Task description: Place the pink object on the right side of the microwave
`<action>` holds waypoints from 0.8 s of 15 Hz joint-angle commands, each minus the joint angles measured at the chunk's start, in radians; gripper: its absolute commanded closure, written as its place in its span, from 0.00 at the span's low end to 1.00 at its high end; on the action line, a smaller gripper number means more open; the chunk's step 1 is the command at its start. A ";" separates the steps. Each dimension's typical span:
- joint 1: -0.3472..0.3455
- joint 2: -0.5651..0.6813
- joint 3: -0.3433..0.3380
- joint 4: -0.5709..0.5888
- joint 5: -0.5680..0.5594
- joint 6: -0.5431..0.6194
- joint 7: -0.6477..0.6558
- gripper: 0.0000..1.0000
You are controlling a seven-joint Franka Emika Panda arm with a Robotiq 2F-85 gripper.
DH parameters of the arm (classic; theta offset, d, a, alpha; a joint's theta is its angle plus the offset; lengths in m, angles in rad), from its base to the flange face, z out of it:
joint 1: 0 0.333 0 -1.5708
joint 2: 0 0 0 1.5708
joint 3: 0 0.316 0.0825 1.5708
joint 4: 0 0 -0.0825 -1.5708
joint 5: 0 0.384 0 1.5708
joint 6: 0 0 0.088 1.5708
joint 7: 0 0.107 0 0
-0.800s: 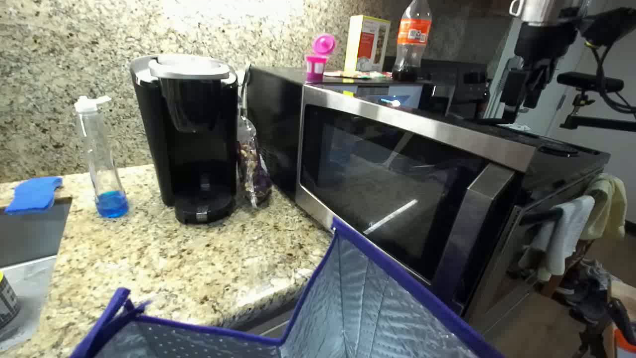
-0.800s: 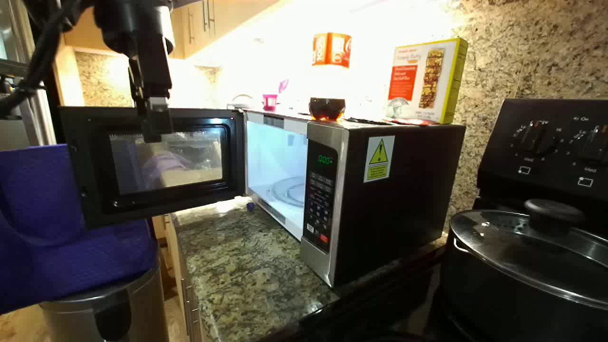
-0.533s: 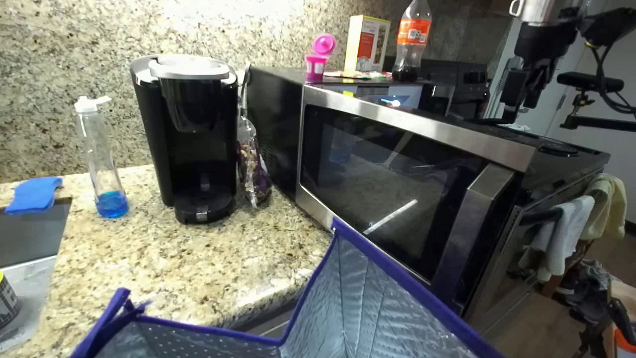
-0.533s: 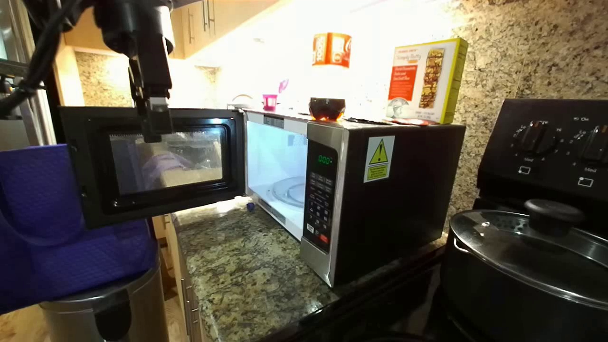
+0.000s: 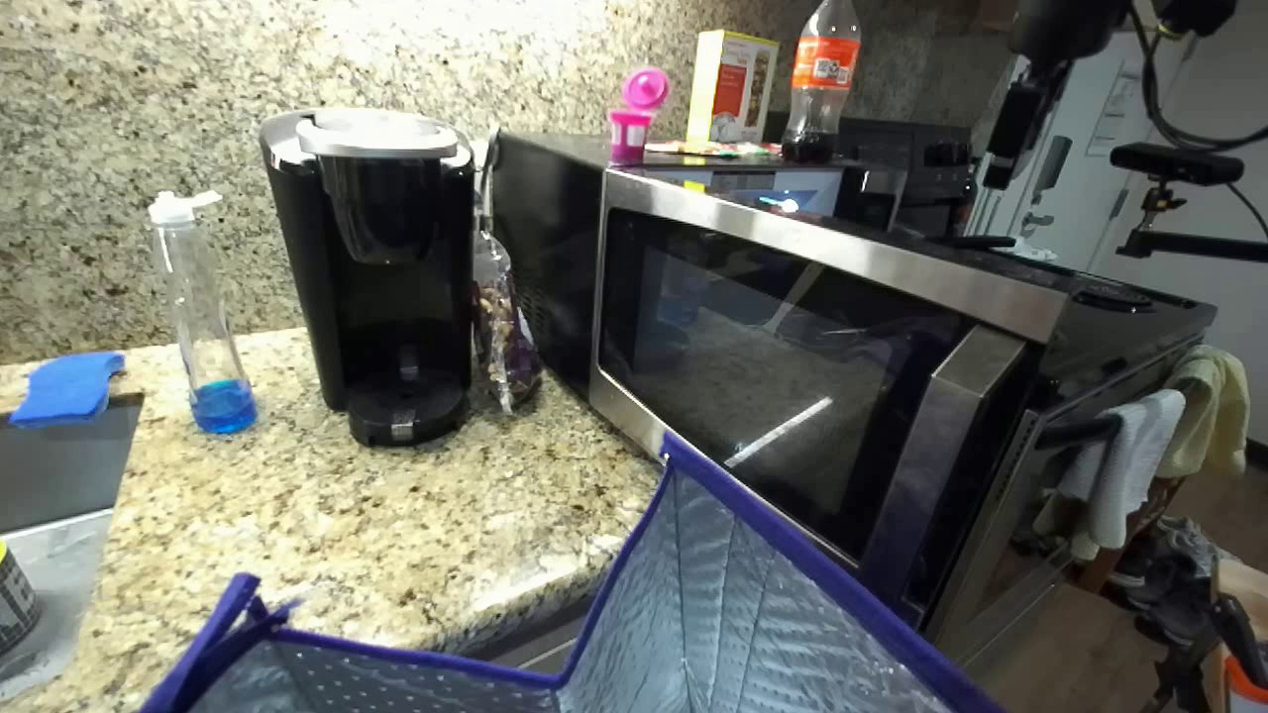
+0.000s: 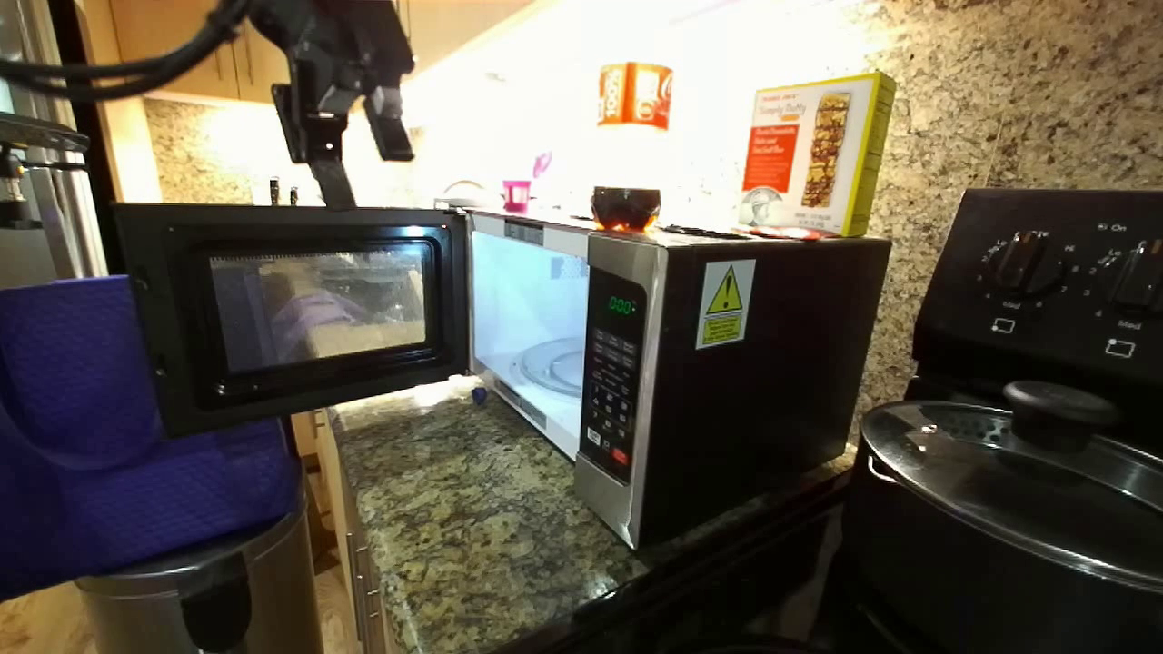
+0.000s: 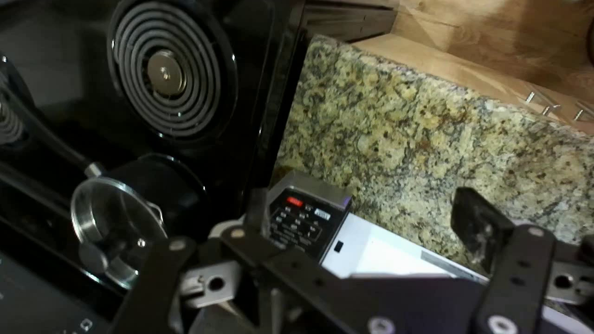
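We locate the pink object [image 5: 630, 129] upright on top of the microwave [image 6: 763, 381], close to the front edge at the hinge end, away from the control panel [image 6: 611, 372]. Its round lid [image 5: 647, 88] is tipped up. Seen from the front, this is the microwave's left end.

We record the end effector [image 7: 364, 206] with its fingers spread wide; the counter [image 7: 417, 134] and part of the microwave show through the gap. It hangs in the air, well apart from the pink object. In an exterior view one fingertip reaches down to the upper edge of the door [image 6: 318, 309], which stands swung out from the lit cavity, where a glass turntable [image 6: 556, 365] lies.

Also on top of the microwave we note an orange-labelled bottle [image 5: 825, 64], upright near the control-panel end, and an upright snack box [image 5: 733, 89]. Glare washes out much of the bottle in an exterior view.

A coffee maker [image 5: 347, 287] stands beside the microwave, a clear bag [image 5: 505, 327] between them. Further along stands a slender bottle [image 5: 203, 317] containing blue liquid. A lidded pot [image 6: 1018, 554] sits on the stove [image 7: 250, 69], and a purple silver-lined bag [image 5: 743, 584] fills the foreground.
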 commanded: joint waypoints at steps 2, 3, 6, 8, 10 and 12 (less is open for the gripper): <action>0.061 0.189 -0.011 0.268 -0.007 -0.058 -0.227 0.00; 0.075 0.224 -0.010 0.316 0.006 -0.060 -0.274 0.00; 0.114 0.319 0.006 0.444 0.013 -0.093 -0.395 0.00; 0.142 0.375 0.023 0.529 0.007 -0.123 -0.472 0.00; 0.168 0.426 0.043 0.609 0.001 -0.155 -0.546 0.00; 0.189 0.464 0.062 0.676 0.007 -0.170 -0.628 0.00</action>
